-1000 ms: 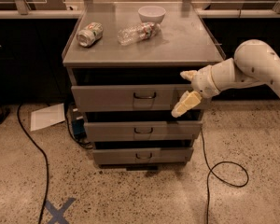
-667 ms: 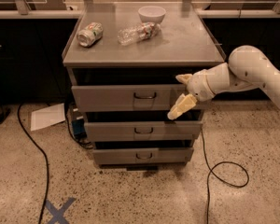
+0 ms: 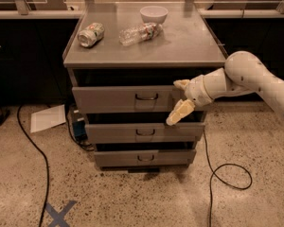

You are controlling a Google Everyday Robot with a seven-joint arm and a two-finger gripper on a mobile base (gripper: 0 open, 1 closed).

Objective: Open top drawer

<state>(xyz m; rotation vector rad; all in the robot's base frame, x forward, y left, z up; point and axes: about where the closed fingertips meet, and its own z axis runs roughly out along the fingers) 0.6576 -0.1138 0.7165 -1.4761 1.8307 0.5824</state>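
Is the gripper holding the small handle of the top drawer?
No, the gripper is in front of the right end of the top drawer, apart from the handle at its centre.

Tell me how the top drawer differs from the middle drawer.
The top drawer has a taller front than the middle drawer. The gripper, open, hangs before the top drawer's right end, above the middle drawer. Both are grey, each with a small dark loop handle at its centre.

Speckled floor (image 3: 132, 197) with black cable (image 3: 209, 202), blue tape cross (image 3: 59, 213), dark cabinets (image 3: 28, 56) behind.
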